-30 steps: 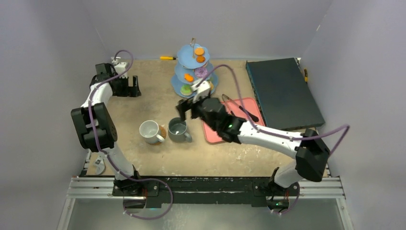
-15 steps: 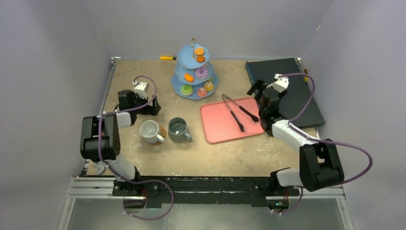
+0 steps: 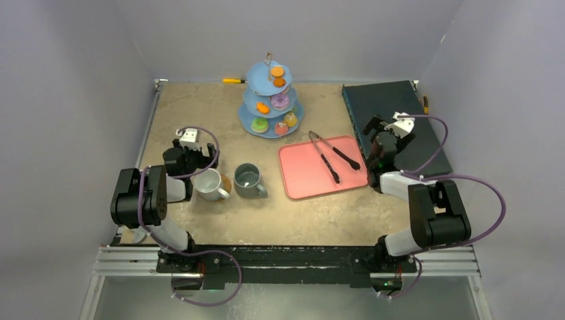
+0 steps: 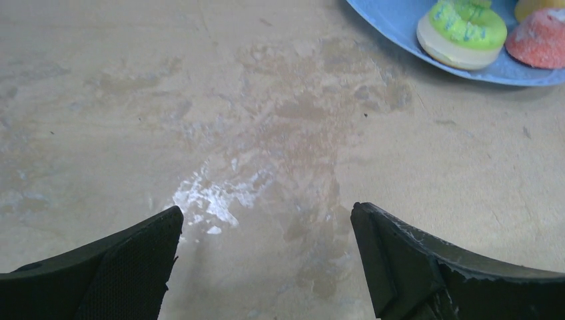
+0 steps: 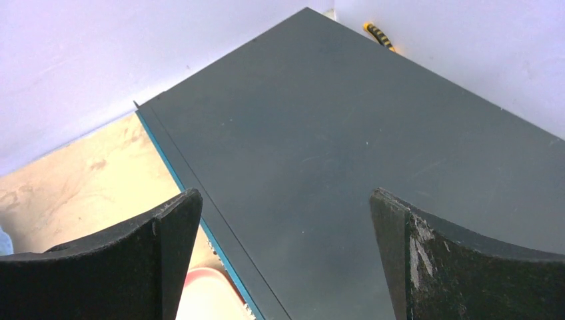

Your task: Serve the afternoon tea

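Observation:
The blue three-tier stand stands at the back middle with several small doughnuts and cupcakes on its tiers. The left wrist view shows its bottom plate, a green doughnut and a reddish cake. The white mug sits on a woven coaster, and the grey-green mug stands right of them. My left gripper is open and empty over bare table just behind the white mug. My right gripper is open and empty above the dark box.
A pink tray with black tongs lies right of the mugs. A dark flat box fills the back right. A yellow tool lies by the back wall. Walls close in the sides.
My right arm has drawn back from the stand to the right, over the dark box. My left arm has come from the back left towards the white mug.

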You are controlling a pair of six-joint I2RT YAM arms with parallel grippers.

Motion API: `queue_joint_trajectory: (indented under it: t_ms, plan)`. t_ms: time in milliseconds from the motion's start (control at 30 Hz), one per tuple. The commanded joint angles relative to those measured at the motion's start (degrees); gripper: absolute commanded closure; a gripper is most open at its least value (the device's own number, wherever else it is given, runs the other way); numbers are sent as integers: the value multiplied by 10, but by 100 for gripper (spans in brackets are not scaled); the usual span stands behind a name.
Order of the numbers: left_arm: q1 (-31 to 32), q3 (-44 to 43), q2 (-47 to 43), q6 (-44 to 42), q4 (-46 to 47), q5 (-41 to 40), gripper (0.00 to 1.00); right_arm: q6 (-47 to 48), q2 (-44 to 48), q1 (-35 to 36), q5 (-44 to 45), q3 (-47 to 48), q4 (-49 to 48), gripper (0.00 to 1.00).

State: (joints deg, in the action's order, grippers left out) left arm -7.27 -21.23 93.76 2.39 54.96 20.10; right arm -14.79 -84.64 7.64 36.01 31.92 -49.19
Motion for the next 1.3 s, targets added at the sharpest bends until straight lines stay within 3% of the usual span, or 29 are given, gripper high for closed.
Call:
queue_joint_trajectory:
  t_ms: [0,367,433,600,667,733,767,833,900,967,1033,1100,1267]
  plan:
    - [7,-25,13,11,49,-29,1,58,29,0,-14,-30,-88,2]
    - [12,-23,7,11,48,-44,1,70,4,-7,-41,-113,-227,2]
    - [12,-2,1,11,79,-49,1,91,-19,-8,-51,-151,-336,2]
    - [16,30,-8,11,125,-65,1,130,-32,-8,-130,-169,-370,2]
    - [22,52,-11,4,161,-80,1,144,-69,-4,-109,-187,-472,2]
    - [38,90,10,-7,251,-95,1,116,-46,-4,-120,-171,-378,2]
    - [42,100,33,-3,297,-90,1,114,-51,-7,-122,-169,-378,2]
    - [47,60,4,-18,163,-108,1,128,-60,-7,-117,-174,-411,2]
    - [58,63,24,-14,205,-128,1,117,-51,-7,-119,-171,-387,2]
    - [59,56,7,-21,166,-132,1,129,-60,-7,-117,-175,-414,2]
    - [59,66,18,-14,208,-125,1,124,-55,-8,-117,-174,-399,2]
    - [59,59,9,-19,175,-129,1,128,-59,-7,-117,-175,-413,2]
    - [59,64,15,-15,193,-126,1,128,-58,-7,-117,-175,-410,2]
